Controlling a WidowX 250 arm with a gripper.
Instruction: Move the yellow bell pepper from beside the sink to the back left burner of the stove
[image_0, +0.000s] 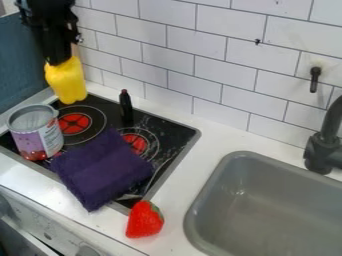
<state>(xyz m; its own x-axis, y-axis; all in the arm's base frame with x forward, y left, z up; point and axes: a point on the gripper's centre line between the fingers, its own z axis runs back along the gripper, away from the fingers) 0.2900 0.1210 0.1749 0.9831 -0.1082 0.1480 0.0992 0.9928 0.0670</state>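
At the upper left the black gripper (57, 58) hangs down, shut on the top of a yellow bell pepper. The pepper is close to upright, its base over the stove's back left corner. Just below and left of it stands an open tin can (38, 136) with a purple and white label. A folded dark purple cloth (103, 169) lies across the front of the black stove top (179, 143). Behind the cloth, a small dark bottle (126, 106) stands upright. A red strawberry (144, 220) rests on the white counter by the stove's front right corner.
A grey sink (230, 186) takes up the lower right, with a black faucet (324, 146) at its back edge. White wall tiles (194, 62) rise behind the counter, with a black hook (315, 80) on them. A blue-grey panel (23, 65) borders the left.
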